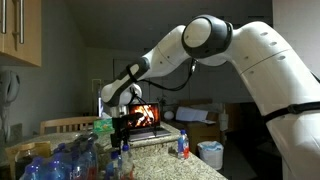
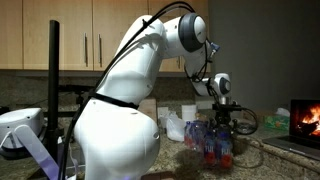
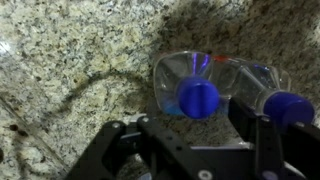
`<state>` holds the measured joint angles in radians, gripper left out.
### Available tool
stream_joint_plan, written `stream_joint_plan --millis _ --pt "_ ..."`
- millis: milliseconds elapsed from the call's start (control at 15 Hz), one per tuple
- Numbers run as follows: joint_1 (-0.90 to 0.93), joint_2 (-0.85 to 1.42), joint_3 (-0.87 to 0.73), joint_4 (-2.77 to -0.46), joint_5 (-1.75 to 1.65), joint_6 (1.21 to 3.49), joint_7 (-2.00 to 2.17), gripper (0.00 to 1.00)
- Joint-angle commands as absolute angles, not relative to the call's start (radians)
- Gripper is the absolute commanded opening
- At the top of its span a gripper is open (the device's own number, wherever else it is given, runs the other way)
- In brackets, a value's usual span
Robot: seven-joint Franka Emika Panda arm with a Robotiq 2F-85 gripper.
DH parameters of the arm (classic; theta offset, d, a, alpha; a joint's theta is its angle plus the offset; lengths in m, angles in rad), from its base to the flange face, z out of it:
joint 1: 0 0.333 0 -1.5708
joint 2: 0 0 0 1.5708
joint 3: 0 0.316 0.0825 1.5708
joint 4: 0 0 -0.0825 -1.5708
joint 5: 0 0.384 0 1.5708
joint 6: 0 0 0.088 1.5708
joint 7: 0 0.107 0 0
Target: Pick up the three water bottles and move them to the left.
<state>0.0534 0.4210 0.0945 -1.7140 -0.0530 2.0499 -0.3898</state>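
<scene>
In the wrist view two clear bottles stand on the granite counter, seen from above, one with a blue cap [image 3: 198,97] and a second to its right [image 3: 288,105]. My gripper [image 3: 185,128] is open, with one finger left of the first bottle and the other between the two bottles. It is not closed on anything. In an exterior view the gripper [image 2: 222,120] hangs just above a small group of bottles with red bands [image 2: 216,150]. In an exterior view the gripper [image 1: 122,122] is low over the counter, and one red-labelled bottle [image 1: 183,145] stands apart.
Several bluish bottles [image 1: 60,160] crowd the counter's near end. An open laptop showing a fire picture [image 1: 146,116] sits behind the gripper and also shows in an exterior view [image 2: 305,118]. A white bin [image 1: 211,153] stands beyond the counter. Wooden cabinets [image 2: 90,35] line the wall.
</scene>
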Motion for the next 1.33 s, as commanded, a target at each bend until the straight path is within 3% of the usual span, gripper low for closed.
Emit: stream_joint_plan --millis 0,533,1267 --pt "0.038 0.413 0.104 -1.722 -0.044 2.067 -0.405 1.00" --pt "0.037 0.308 0.090 -1.801 -0.050 2.154 -0.355 1.00" --pt "-0.125 -0.054 -0.114 -2.147 0.105 2.182 -0.270 1.00"
